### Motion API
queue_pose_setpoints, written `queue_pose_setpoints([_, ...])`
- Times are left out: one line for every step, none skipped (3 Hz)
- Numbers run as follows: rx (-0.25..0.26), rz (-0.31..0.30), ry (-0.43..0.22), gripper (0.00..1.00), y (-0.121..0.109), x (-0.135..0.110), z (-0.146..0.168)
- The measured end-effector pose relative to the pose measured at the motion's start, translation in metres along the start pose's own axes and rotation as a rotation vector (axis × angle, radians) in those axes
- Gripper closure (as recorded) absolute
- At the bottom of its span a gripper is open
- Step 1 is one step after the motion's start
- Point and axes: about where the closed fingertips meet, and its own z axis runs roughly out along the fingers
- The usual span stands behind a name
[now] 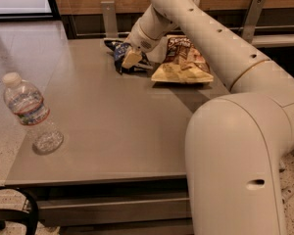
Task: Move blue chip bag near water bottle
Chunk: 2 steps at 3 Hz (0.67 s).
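The blue chip bag (119, 54) lies at the far middle of the grey table (117, 131), dark navy with white lettering, partly hidden by my gripper. My gripper (131, 58) is down on the bag's right half, with the arm reaching in from the right. The water bottle (30, 112), clear with a white cap and a red, white and blue label, stands upright near the table's left edge, well apart from the bag and closer to the front.
A larger brown-and-yellow chip bag (183, 62) lies just right of the blue one, touching or nearly touching it. My arm's large white body (235, 155) fills the right foreground. Metal brackets (108, 16) stand behind the table. A black curved object (19, 204) is at the bottom left.
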Motion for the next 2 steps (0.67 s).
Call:
queue_pose_setpoints([0.071, -0.038, 0.050, 1.00, 0.011, -0.010, -0.049])
queue_pose_setpoints([0.153, -0.085, 0.101, 1.00, 0.026, -0.025, -0.104])
